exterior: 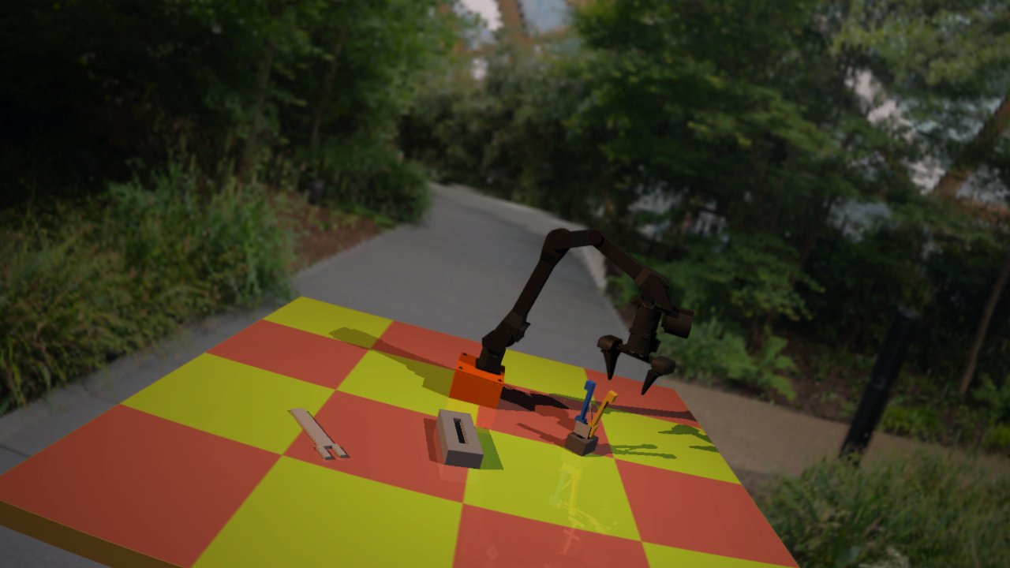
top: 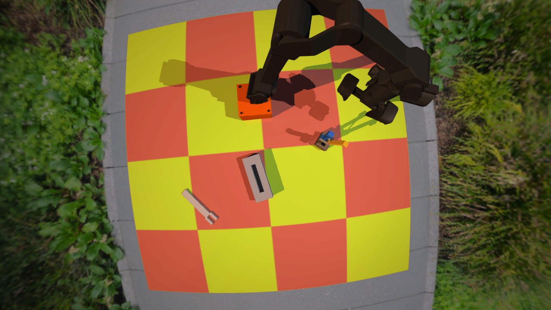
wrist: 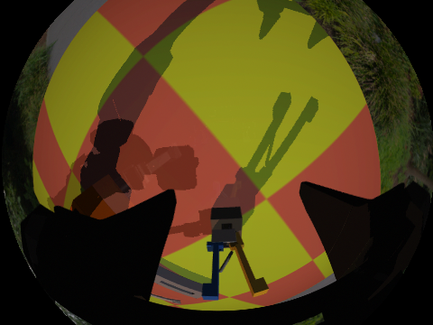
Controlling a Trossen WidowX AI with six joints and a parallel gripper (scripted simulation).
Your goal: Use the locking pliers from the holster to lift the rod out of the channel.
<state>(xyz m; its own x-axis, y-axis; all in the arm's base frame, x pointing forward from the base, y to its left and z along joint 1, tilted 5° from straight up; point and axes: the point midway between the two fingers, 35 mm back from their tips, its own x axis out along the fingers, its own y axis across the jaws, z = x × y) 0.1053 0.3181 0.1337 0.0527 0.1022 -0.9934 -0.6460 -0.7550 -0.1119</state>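
Observation:
The locking pliers stand upright in the small brown holster (top: 320, 144) (exterior: 580, 445) (wrist: 226, 213), with a blue handle (top: 328, 134) (exterior: 585, 401) (wrist: 216, 266) and an orange handle (top: 339, 143) (exterior: 601, 412) (wrist: 247, 267) spread apart at the top. Their jaws are hidden in the holster. My gripper (top: 365, 100) (exterior: 628, 385) (wrist: 241, 193) is wide open and empty, its fingers pointing down, above and to the right of the pliers in the top and exterior views. The grey channel block (top: 249, 162) (exterior: 460, 455) lies left of the holster, with a narrow dark slot. The rod cannot be made out in it.
A flat pale bar with a forked end (top: 197, 203) (exterior: 310, 427) lies left of the channel block. The orange arm base (top: 250, 112) (exterior: 473, 388) stands behind the block in the exterior view. The red and yellow checkered table (top: 308, 250) (exterior: 381, 522) carries everything.

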